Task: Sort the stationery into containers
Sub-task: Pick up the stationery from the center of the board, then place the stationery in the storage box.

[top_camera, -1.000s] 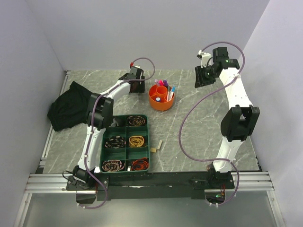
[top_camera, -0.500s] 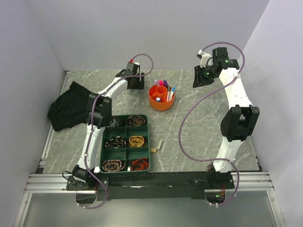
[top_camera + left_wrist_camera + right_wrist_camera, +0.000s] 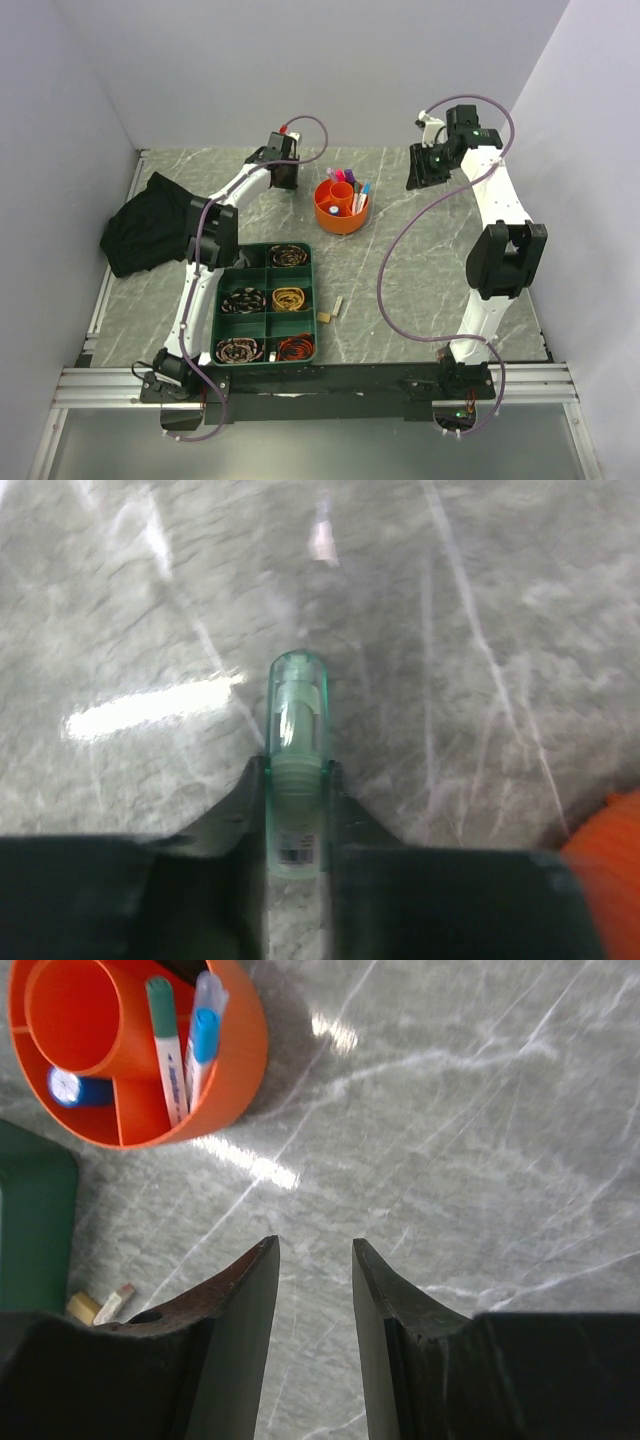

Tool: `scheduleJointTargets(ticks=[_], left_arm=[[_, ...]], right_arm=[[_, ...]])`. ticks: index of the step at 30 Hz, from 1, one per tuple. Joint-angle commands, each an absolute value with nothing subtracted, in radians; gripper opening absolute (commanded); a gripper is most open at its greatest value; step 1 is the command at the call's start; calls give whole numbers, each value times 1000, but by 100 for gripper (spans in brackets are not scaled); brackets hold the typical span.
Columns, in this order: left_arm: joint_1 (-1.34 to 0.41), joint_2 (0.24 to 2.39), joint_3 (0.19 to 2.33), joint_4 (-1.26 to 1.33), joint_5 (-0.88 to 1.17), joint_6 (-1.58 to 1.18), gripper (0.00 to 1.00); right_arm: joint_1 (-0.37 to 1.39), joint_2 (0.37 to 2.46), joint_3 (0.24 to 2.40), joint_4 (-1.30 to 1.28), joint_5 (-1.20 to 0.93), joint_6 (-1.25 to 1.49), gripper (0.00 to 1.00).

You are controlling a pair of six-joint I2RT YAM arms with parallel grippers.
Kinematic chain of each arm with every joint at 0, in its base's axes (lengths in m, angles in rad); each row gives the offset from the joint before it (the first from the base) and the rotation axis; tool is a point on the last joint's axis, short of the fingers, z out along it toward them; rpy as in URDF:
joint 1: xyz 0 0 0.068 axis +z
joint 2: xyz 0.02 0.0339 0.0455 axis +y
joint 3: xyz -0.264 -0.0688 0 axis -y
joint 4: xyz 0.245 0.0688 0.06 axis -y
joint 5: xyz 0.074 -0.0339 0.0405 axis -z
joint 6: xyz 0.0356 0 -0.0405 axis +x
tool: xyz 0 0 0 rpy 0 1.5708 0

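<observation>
My left gripper (image 3: 297,772) is shut on a pale green translucent marker (image 3: 297,705), whose capped end sticks out ahead of the fingers just above the marble table. In the top view that gripper (image 3: 284,176) sits at the back, left of the orange pot (image 3: 341,207). The pot holds several pens: a green-capped white pen (image 3: 165,1040), a blue marker (image 3: 203,1030) and a small blue-capped piece (image 3: 70,1088). My right gripper (image 3: 315,1243) is open and empty, hovering right of the pot (image 3: 130,1050). Two small erasers (image 3: 331,311) lie near the table's front.
A green divided tray (image 3: 265,303) with coiled bands stands front left, its corner (image 3: 30,1230) in the right wrist view. A black cloth (image 3: 145,225) lies at the left edge. The pot's rim (image 3: 610,840) shows low right in the left wrist view.
My left gripper has shut on the green marker and shifted slightly toward the back. The right gripper has barely moved.
</observation>
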State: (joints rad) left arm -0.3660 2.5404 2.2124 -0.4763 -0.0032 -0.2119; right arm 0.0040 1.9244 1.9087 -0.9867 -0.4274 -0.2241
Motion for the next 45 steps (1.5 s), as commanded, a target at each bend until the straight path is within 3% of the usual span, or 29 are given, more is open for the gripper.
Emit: scheduleJointTargets(ticks=[1,9,16,20,27,45], left_arm=[[-359,2563,2203,-489,100,-143,1],[-310,2312,2010,-315,247,-187,1],[-285,1998,1563,190,439,-225,1],[-290,1921,1326,637,517,-311,1],[-362,1999,1328,831,583,-391,1],[-408,2124,1325,874,546,-442,1]], right_arm=[[9,1872,1881,-973,-414,-219,43],[32,1781,1836,-968,-368,-285,40],[34,1635,1684,-888,-385,-291,39],[38,1603,1643,-879,-370,-298,38],[40,1554,1606,-876,-314,-336,38],[41,1459,1517,-881,-272,-351,38]])
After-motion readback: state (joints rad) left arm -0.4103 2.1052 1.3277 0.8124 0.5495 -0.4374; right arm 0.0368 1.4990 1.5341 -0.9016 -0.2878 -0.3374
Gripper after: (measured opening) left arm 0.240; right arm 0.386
